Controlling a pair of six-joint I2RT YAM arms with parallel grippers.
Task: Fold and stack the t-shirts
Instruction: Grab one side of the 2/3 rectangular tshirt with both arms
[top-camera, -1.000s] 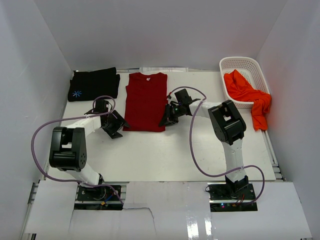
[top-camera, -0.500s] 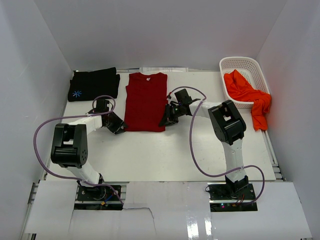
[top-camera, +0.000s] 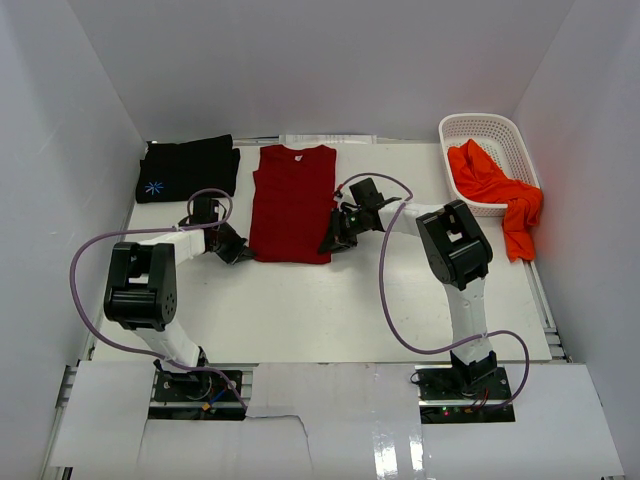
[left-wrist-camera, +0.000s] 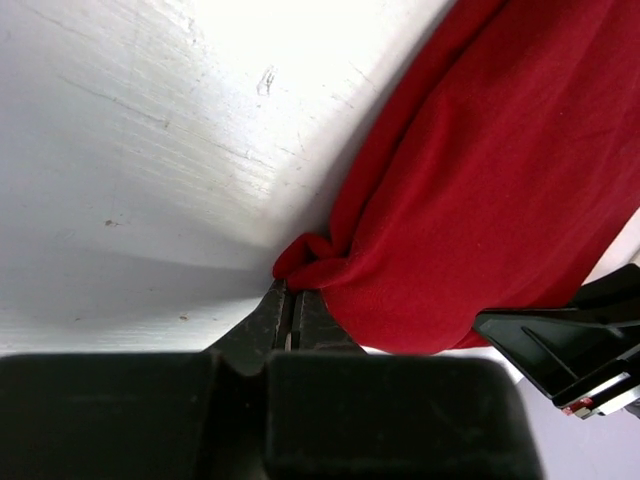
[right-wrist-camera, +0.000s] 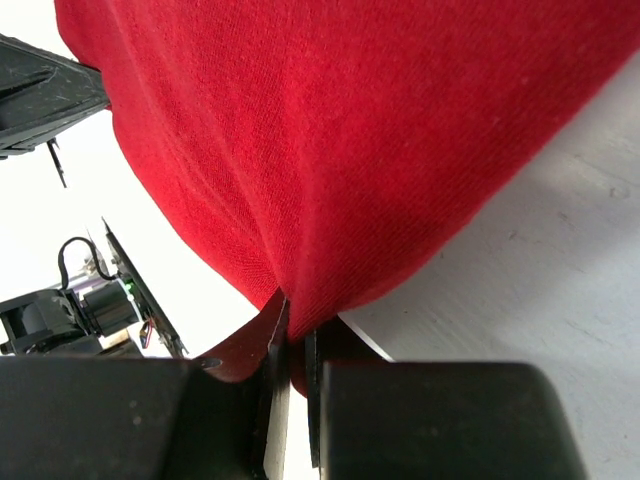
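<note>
The dark red t-shirt (top-camera: 290, 200) lies flat at mid-table, collar toward the back. My left gripper (top-camera: 243, 252) sits at its near left corner. In the left wrist view the left gripper (left-wrist-camera: 290, 290) is shut, with a small bunch of the dark red t-shirt (left-wrist-camera: 480, 180) pinched at its tips. My right gripper (top-camera: 328, 245) is at the near right corner. The right wrist view shows that gripper (right-wrist-camera: 290, 305) shut on a fold of the dark red t-shirt (right-wrist-camera: 350, 130). A folded black t-shirt (top-camera: 190, 168) with a blue print lies at the back left. An orange-red t-shirt (top-camera: 495, 185) hangs out of the basket.
A white slotted basket (top-camera: 480, 118) stands at the back right against the wall. White walls close in the table on the left, back and right. Purple cables loop beside both arms.
My left gripper slid right to the shirt's near left corner and closed from open to shut on it. The right arm and the shirt have not moved.
</note>
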